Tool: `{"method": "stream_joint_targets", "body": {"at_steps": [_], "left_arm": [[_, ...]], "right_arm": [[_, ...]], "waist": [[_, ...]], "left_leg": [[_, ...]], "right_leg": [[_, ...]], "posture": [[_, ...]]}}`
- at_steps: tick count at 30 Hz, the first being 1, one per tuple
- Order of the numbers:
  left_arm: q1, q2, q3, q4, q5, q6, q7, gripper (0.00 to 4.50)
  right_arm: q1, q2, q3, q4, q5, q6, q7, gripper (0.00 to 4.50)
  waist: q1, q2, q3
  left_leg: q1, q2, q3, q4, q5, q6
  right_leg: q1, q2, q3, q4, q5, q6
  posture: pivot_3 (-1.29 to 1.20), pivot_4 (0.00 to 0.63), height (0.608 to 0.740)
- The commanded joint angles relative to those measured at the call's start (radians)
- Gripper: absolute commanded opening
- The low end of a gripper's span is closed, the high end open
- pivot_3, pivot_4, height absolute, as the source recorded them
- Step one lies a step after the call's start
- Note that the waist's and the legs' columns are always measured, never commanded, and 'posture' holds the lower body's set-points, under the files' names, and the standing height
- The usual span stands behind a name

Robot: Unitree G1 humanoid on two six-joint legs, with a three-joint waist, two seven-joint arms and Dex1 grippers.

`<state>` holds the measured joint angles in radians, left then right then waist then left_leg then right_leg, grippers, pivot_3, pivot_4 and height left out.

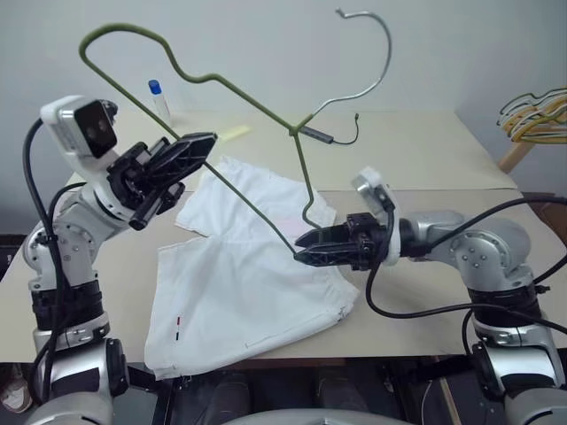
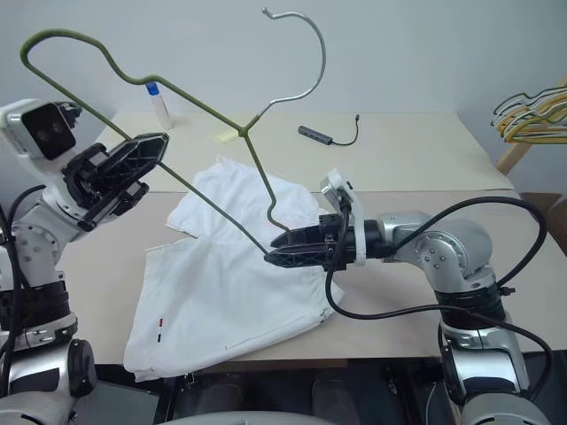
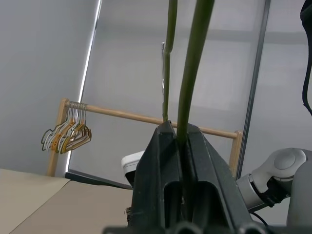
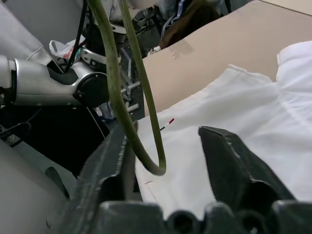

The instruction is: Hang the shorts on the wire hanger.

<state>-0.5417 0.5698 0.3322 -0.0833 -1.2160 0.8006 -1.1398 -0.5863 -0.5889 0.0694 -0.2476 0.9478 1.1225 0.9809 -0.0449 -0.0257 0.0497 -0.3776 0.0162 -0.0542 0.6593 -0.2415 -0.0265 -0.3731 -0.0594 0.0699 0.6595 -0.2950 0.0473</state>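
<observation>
The table [image 1: 425, 150] carries the shorts [image 1: 248, 283], spread flat at about seven o'clock of its middle. Above them the wire hanger [image 1: 257, 106] hangs tilted in the air. The left gripper [image 1: 182, 155], at nine o'clock, is pressed together on its wire; the right gripper [image 1: 306, 248], fingers parted, brackets its lower bend without pinching.

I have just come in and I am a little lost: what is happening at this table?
The robot is working on hanging white shorts on a green wire hanger. Its left gripper is shut on the hanger's wire and holds it up over the table. The right gripper sits at the hanger's low bend, its fingers not closed on the wire. The shorts lie flat on the table, not yet on the hanger.
</observation>
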Motion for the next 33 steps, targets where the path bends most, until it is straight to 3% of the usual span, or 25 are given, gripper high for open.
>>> {"method": "stream_joint_targets", "body": {"at_steps": [1, 4, 12, 17, 20, 24, 29, 33], "left_arm": [[-0.012, -0.009, 0.003, -0.016, 0.011, -0.032, -0.013, 0.00], [-0.008, -0.017, -0.003, -0.010, 0.025, -0.044, -0.022, 0.00], [-0.007, -0.037, -0.013, 0.002, 0.048, -0.060, -0.046, 0.00], [0.003, -0.030, -0.011, -0.009, 0.042, -0.051, -0.073, 0.00], [0.007, -0.027, -0.013, -0.014, 0.045, -0.056, -0.081, 0.00], [0.005, -0.023, -0.019, -0.012, 0.060, -0.067, -0.093, 0.00], [-0.002, -0.023, -0.026, -0.011, 0.072, -0.074, -0.108, 0.00], [-0.002, -0.013, -0.035, -0.023, 0.078, -0.073, -0.127, 0.00]], "right_arm": [[-0.030, -0.004, -0.021, -0.039, 0.014, -0.003, -0.008, 1.13], [-0.026, -0.001, -0.020, -0.051, 0.011, -0.013, -0.014, 0.08], [0.015, -0.010, 0.017, -0.132, -0.063, -0.103, 0.003, 0.03], [0.043, 0.028, 0.014, -0.115, -0.168, -0.209, -0.066, 0.03], [0.042, 0.014, 0.020, -0.108, -0.176, -0.205, -0.054, 0.77], [0.023, 0.011, -0.020, -0.046, -0.127, -0.149, -0.044, 2.13], [0.022, -0.021, -0.058, -0.008, -0.048, -0.142, 0.062, 2.13], [0.017, -0.032, -0.041, 0.019, -0.085, -0.154, 0.062, 2.13]], "waist": [[0.000, 0.000, 0.000], [-0.001, 0.000, 0.000], [-0.001, 0.000, 0.000], [-0.003, 0.000, 0.000], [-0.003, 0.000, 0.000], [-0.003, 0.000, 0.000], [-0.002, 0.000, 0.000], [-0.005, 0.000, 0.000]], "left_leg": [[0.000, 0.000, 0.000, 0.000, 0.000, 0.000], [0.000, 0.000, 0.000, 0.000, 0.000, 0.000], [0.000, 0.000, 0.000, 0.000, 0.000, 0.000], [0.000, 0.000, 0.000, 0.000, 0.000, 0.000], [-0.001, 0.000, 0.000, 0.000, 0.000, 0.000], [-0.001, 0.000, 0.000, 0.000, 0.000, 0.000], [-0.001, 0.000, 0.000, 0.000, 0.000, 0.000], [-0.001, 0.000, 0.000, 0.000, 0.000, 0.000]], "right_leg": [[0.000, 0.000, 0.000, 0.000, 0.000, 0.000], [0.000, 0.000, 0.000, 0.000, 0.000, 0.000], [0.000, 0.000, 0.000, 0.000, 0.000, 0.001], [0.000, 0.000, 0.000, 0.000, -0.001, 0.002], [-0.001, 0.000, 0.000, 0.000, -0.001, 0.001], [-0.001, 0.000, 0.000, 0.000, 0.000, -0.001], [-0.001, 0.000, 0.000, 0.000, 0.001, -0.002], [-0.001, 0.000, 0.000, 0.000, 0.001, -0.001]], "posture": [[-0.03, 0.000, 0.740], [-0.04, 0.000, 0.740], [-0.04, 0.000, 0.740], [-0.04, 0.000, 0.740], [-0.04, 0.000, 0.740], [-0.04, 0.000, 0.740], [-0.04, 0.000, 0.740], [-0.04, 0.000, 0.740]]}}
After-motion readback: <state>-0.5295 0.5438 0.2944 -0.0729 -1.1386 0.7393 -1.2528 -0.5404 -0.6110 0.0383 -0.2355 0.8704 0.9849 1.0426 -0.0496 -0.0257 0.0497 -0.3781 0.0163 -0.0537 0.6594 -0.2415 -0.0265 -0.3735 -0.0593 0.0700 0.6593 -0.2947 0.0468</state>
